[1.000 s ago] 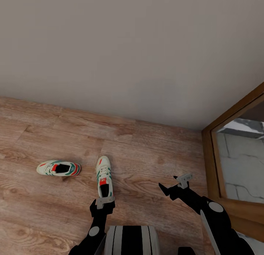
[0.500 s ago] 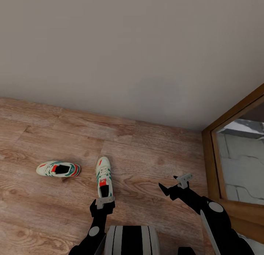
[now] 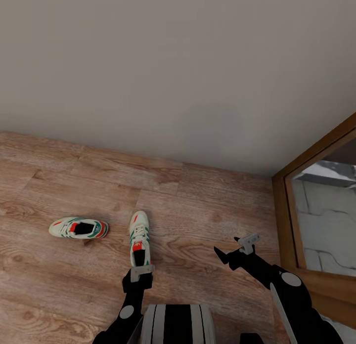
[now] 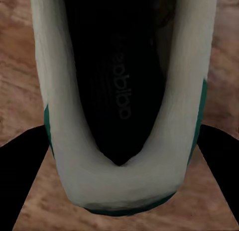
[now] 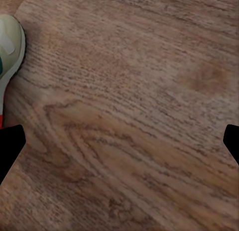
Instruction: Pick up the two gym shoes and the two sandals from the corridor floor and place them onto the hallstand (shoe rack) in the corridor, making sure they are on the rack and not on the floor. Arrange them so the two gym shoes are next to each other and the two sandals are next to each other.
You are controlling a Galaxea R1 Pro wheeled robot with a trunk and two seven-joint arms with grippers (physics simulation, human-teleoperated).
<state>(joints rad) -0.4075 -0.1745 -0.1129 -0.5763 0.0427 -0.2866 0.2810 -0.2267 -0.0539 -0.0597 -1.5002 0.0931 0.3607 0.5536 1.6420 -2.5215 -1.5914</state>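
Two gym shoes lie on the corridor floor point(image 3: 207, 220). One gym shoe point(image 3: 79, 228) lies sideways at the left. The other gym shoe point(image 3: 139, 233) points toward the wall, its heel at my left gripper point(image 3: 142, 271). In the left wrist view that shoe's heel point(image 4: 119, 191) sits between the black fingers point(image 4: 20, 191) of the left gripper point(image 4: 119, 146), closed in from both sides; I cannot tell if they touch it. My right gripper point(image 3: 236, 245) hovers open over bare planks point(image 5: 129, 116), to the right of the shoe point(image 5: 10, 47). The sandals and the hallstand are out of view.
A plain pale wall point(image 3: 178, 77) runs across the back, close behind the shoes. A wooden frame point(image 3: 281, 210) with a reflective panel stands at the right, next to my right arm. My own base point(image 3: 178, 324) shows at the bottom centre.
My left gripper has closed in on the shoe's heel. Shoes, right arm and camera have held still.
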